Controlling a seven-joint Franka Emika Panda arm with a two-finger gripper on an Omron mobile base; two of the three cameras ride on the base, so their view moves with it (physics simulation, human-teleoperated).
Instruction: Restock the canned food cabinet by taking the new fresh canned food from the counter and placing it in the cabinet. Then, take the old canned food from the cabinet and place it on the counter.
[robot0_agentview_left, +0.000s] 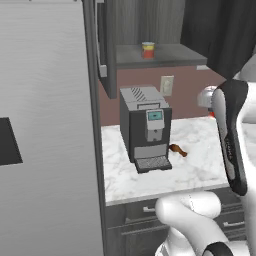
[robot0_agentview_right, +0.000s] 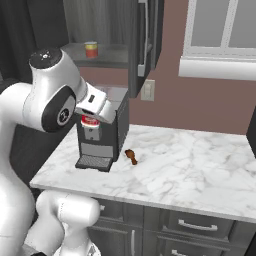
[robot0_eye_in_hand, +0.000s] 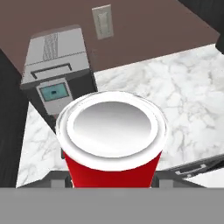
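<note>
Your pincer (robot0_agentview_right: 91, 121) is clamped on the old canned food (robot0_eye_in_hand: 111, 144), the bright red can, and carries it in the air. In the hand view its pale lid faces straight up at you, so the can's long axis runs along the pincer's own line and stands roughly upright over the room. The fingers themselves show on either side of the can's base, their gap about the can's width; the grip shows also in the can hanging free under the hand.

What matters for the coming move is what lies beneath it. The surface (robot0_eye_in_hand: 188, 94), the white marble one, spreads below and to the right of the can in the hand view, while the coffee machine (robot0_agentview_right: 102, 132) sits just beside the can. In the right base view the can hangs right in front of the machine's upper face. So the clear landing ground lies away from the machine, toward the open marble past the small brown object (robot0_agentview_right: 131, 156) lying there.

The new fresh canned food (robot0_agentview_left: 148, 50) already stands on the shelf of the cabinet (robot0_agentview_left: 165, 56), well above your hand.

By my reading, you need to carry the can sideways off the machine, then lower it straight down, keeping it upright.
</note>
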